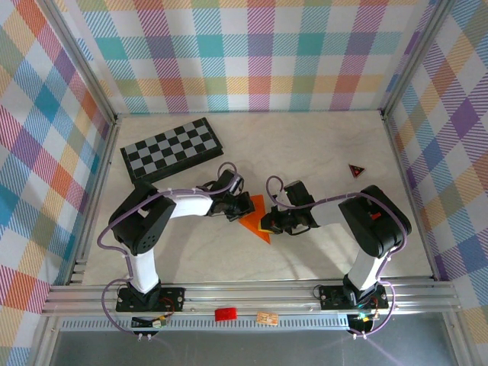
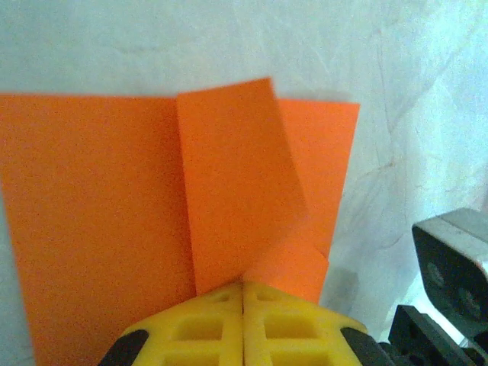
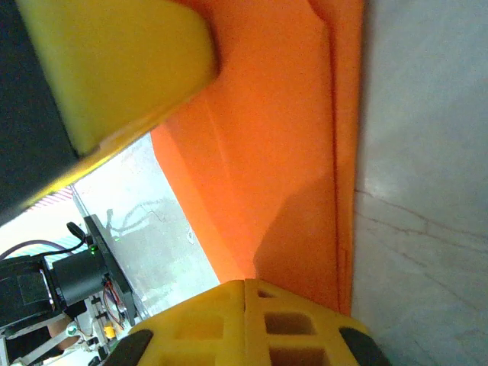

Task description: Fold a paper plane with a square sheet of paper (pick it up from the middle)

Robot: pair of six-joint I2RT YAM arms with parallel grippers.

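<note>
Paper: I saw the orange paper (image 1: 255, 222) lying on the bench (image 1: 320, 152) near its middle, between the two tools. From above it read as a wedge with its point toward the arm bases.
Folds: In the left wrist view a flap (image 2: 236, 183) was folded over the flat layer, its edge slanting and its lower corner curling up just ahead of the fingertips. In the right wrist view I saw stacked layers along one long edge of the sheet.
Left tool: The left tool (image 1: 243, 206) sat over the far left edge of the paper. Its yellow fingers (image 2: 206, 328) were pressed together, tips touching the sheet at the foot of the flap. I could not tell whether a layer was caught between them.
Right tool: The right tool (image 1: 268, 223) sat at the paper's right side, close to the left one. Its fingers (image 3: 293, 324) were also pressed together, with the tips on the orange surface. Whether they pinched it I could not tell.
Checkerboard: The checkerboard (image 1: 173, 149) lay at the far left of the bench, well apart from the paper.
Triangle: A small dark red triangle (image 1: 356, 170) lay to the far right, alone.
Cylinder: A small red cylinder (image 1: 225, 313) rested on the metal rail (image 1: 412, 293) in front of the arm bases.
</note>
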